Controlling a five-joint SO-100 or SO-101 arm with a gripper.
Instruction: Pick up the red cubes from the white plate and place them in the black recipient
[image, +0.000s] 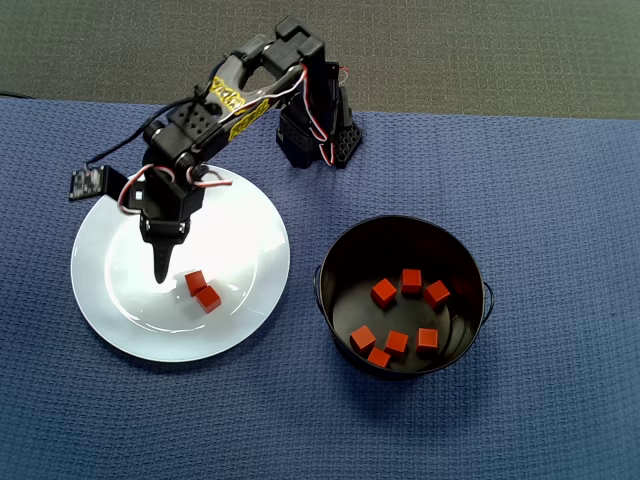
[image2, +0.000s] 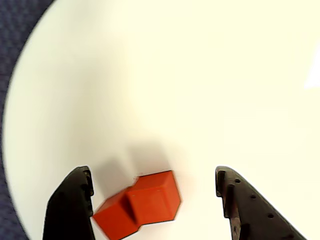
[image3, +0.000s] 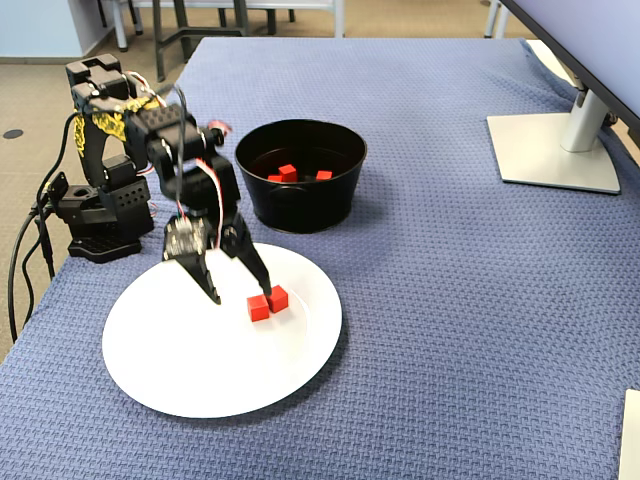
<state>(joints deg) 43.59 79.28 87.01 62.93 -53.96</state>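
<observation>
The gripper (image3: 238, 285) is hanging open over the white plate (image3: 180, 370), its jaws spread wide and holding nothing. Two red cubes (image: 202, 290) are sitting touching each other near the plate's middle, with bare plate all around them. Seven more cubes (image: 400, 315) are lying in the black pot (image: 345, 250) just beside the plate. A blue woven cloth (image3: 450, 300) is covering the table; a monitor stand (image3: 555, 150) is resting well apart.

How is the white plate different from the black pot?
The white plate is flat and shallow; the black pot is deep with tall walls. The plate is glossy white, the pot dark and shiny inside. The plate holds two red cubes; the pot holds seven. The open gripper is over the plate, not the pot. Both are round and sit on the blue cloth.
</observation>
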